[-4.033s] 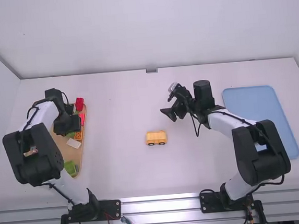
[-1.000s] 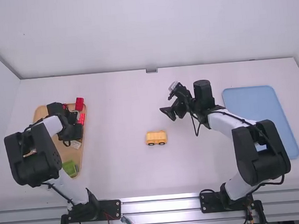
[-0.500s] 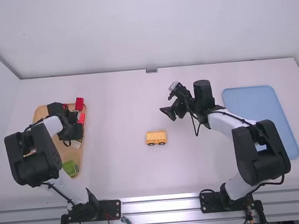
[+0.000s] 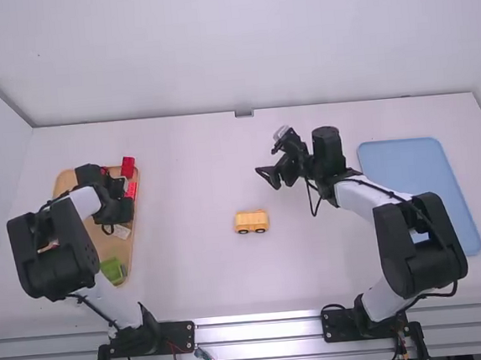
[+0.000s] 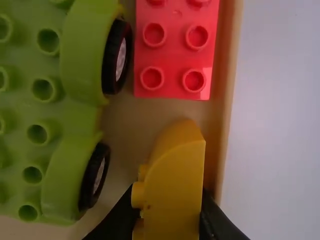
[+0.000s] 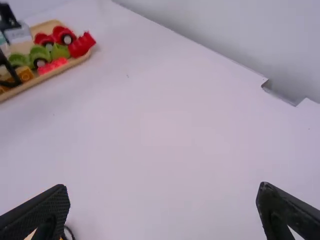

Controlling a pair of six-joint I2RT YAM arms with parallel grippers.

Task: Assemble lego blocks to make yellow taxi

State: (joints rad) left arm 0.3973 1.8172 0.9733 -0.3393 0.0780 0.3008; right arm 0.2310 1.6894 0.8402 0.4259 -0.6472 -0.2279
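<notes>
One wheeled yellow block (image 4: 251,222) lies well right of the wooden tray (image 4: 65,182). Over the tray, the left gripper (image 4: 124,210) has its fingers closed on a curved yellow block (image 5: 175,190); farther right of it, the right gripper (image 4: 267,179) is wide open, holding nothing.

The table (image 4: 190,277) is white. On its left side lies a tan tray (image 4: 65,180), on its right side a blue tray (image 4: 404,166), and between them stands one small yellow vehicle (image 4: 251,220).
</notes>
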